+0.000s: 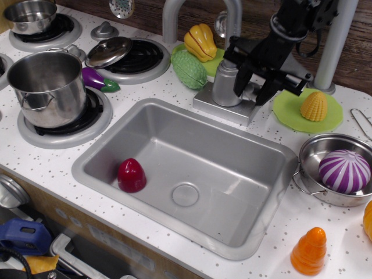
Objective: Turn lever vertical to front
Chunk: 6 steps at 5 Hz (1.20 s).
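- Observation.image view, looking down on a toy kitchen tabletop point(174, 93): sink point(145, 125) in the middle, tap body point(225, 84) at its back rim.
- Pincer point(254, 90) sat low on the right side of the tap body, black fingers point(240, 81) pointing down and spread a little, one on each side of the spot where the lever's side barrel comes out.
- Lever was almost fully covered by the pincer; only a sliver of grey showed between the fingers, so its angle couldn't be read.
- Couldn't tell if the fingers were pressing on the lever or just straddling it.
- Judgement on doing the step well: hold the paddle close to its free end, keep the fingers square to its flat faces, then sweep in an arc about the barrel towards the sink rather than pulling straight.
- Keep the push light; a slip would likely knock the corn piece point(314, 106) on the green plate point(288, 113) just to the right.
- Hidden or cut off: top of the spout point(174, 14) ran out of frame, and the pole point(334, 46) on the right was cropped at the top.
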Each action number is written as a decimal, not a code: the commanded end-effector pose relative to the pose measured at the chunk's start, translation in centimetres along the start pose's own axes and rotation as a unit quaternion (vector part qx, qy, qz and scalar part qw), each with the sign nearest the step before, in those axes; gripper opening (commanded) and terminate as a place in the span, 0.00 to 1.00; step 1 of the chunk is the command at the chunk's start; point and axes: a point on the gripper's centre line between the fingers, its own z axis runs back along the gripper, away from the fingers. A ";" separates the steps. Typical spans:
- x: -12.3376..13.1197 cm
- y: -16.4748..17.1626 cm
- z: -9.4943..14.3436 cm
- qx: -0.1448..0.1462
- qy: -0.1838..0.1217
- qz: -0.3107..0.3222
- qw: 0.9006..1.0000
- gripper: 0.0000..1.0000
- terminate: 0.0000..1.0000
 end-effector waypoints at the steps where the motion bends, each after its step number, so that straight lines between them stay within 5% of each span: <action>1: -0.2 0.5 0.7 -0.052 -0.043 0.005 0.998 0.00 0.00; 3: 0.5 0.5 -2.2 -0.088 -0.057 -0.010 0.994 0.00 0.00; 4: 1.3 0.7 -0.2 -0.065 -0.025 -0.019 0.997 1.00 0.00; 6: 1.3 0.7 -0.2 -0.065 -0.025 -0.019 0.997 1.00 0.00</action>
